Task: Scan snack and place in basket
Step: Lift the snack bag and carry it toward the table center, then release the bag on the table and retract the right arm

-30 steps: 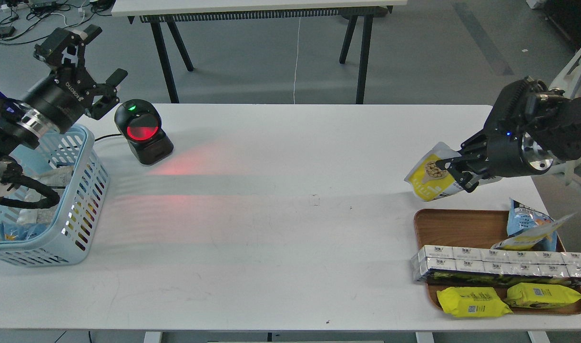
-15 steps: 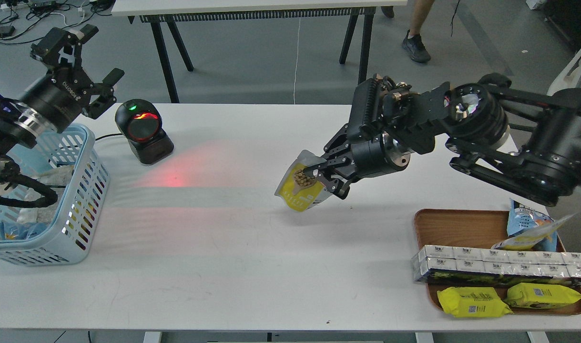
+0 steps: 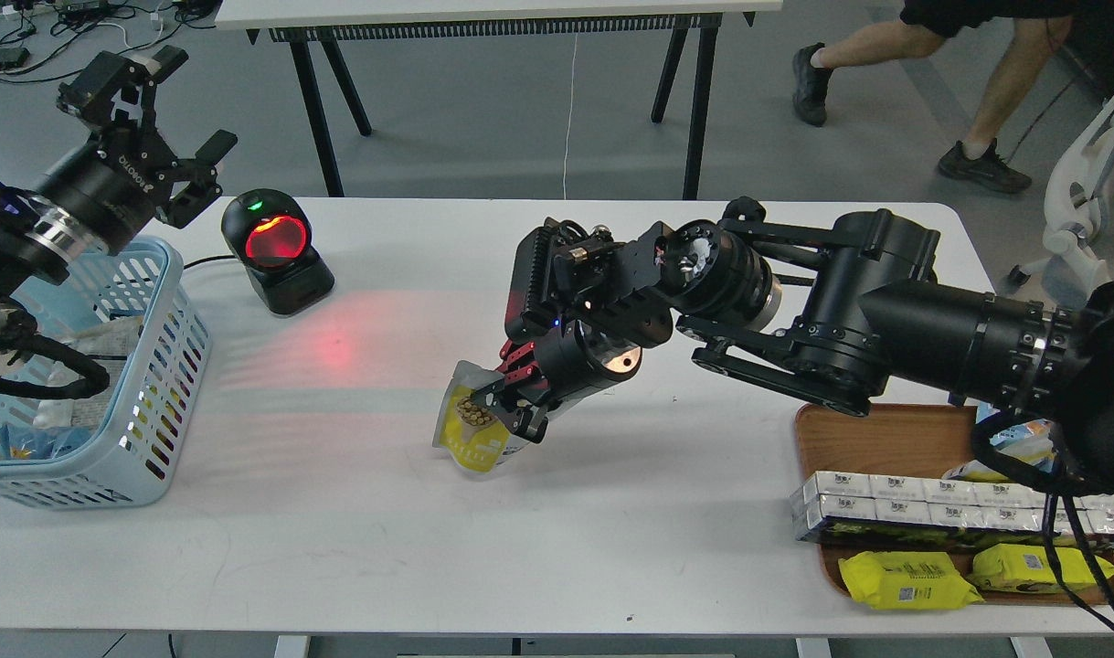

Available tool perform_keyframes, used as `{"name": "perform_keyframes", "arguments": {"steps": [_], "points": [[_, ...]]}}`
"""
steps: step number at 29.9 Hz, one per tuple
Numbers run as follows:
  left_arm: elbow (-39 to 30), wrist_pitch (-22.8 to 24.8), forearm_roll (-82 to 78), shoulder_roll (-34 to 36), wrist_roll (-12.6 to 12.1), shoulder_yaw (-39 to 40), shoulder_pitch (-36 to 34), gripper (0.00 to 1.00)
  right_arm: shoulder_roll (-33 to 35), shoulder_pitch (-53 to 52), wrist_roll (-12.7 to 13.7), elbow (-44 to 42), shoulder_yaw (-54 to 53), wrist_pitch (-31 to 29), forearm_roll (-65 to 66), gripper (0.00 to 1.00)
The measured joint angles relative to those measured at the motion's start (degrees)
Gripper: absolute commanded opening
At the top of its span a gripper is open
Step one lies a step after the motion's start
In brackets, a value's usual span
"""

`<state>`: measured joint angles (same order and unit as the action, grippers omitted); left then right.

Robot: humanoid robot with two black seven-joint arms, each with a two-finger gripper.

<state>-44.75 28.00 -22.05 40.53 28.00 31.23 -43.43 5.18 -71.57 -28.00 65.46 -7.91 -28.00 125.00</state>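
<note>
Holding the snack (image 3: 472, 422) by its upper part, my right gripper (image 3: 502, 411) had its two fingers closed across the pouch, one finger visibly crossing the printed picture of pale beans. The pouch hung below and slightly ahead of the jaws, tilted, its lower edge close to the table (image 3: 557, 548); I could not tell whether it touched the surface. I judged that grip sensible: pinching near the top left the printed faces largely uncovered, which a scan needs.

The scanner (image 3: 275, 251) stood well apart from the jaws, off toward my left side, its red window lit and a red glow spread on the tabletop between it and the pouch. The pouch sat just outside that glow, so I judged the scan step was in hand but not done; where the barcode lay on the pouch I could not make out.

My left gripper (image 3: 159, 119) hung over the far rim of the basket (image 3: 168, 366) with its fingers spread apart and nothing between them. I read that as waiting for a hand-over, or simply keeping clear. The basket, below and behind those open jaws, already held some packets.

The brown tray (image 3: 885, 439), behind my right arm, carried the other goods, untouched by either gripper.
</note>
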Motion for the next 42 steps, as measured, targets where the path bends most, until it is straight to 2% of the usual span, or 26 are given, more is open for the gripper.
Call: {"name": "perform_keyframes", "arguments": {"steps": [2,4,7,9,12,18,22,27,36,42], "points": [[0.0,0.0,0.0,0.0,0.0,0.0,0.0,1.00,-0.5,0.2,0.0,-0.4,0.0,0.0,0.0,0.33],[0.0,0.0,0.0,0.0,0.0,0.0,0.0,1.00,-0.8,0.4,0.0,-0.5,0.0,0.0,0.0,0.61],[0.0,0.0,0.0,0.0,0.0,0.1,0.0,1.00,-0.9,0.9,0.0,-0.6,0.0,0.0,0.0,0.70],[0.2,0.0,0.0,-0.1,0.0,0.3,0.0,1.00,-1.0,1.4,0.0,-0.6,-0.2,0.0,0.0,0.82],[0.8,0.0,0.2,-0.2,0.0,0.5,-0.2,1.00,-1.2,2.1,0.0,-0.6,-0.8,0.0,0.0,0.93],[2.2,0.0,0.1,-0.9,0.0,0.4,-1.0,1.00,-1.4,2.4,0.0,-2.1,-4.9,0.0,-5.5,0.97],[5.0,0.0,0.0,-1.0,0.0,0.4,-2.2,1.00,-1.4,2.2,0.0,-7.1,-11.7,0.0,-13.1,0.98],[7.1,0.0,0.1,-1.4,0.0,0.2,-4.7,1.00,-0.6,1.5,0.0,-14.7,-16.5,0.0,-34.4,0.98],[7.4,0.0,1.8,0.9,0.0,1.1,-7.1,1.00,8.4,1.8,0.0,-17.1,-23.0,0.0,-68.6,0.99],[7.3,0.0,6.1,-1.5,0.0,8.9,-7.4,1.00,10.7,1.8,0.2,-21.7,-27.4,0.0,-87.9,0.98]]}}
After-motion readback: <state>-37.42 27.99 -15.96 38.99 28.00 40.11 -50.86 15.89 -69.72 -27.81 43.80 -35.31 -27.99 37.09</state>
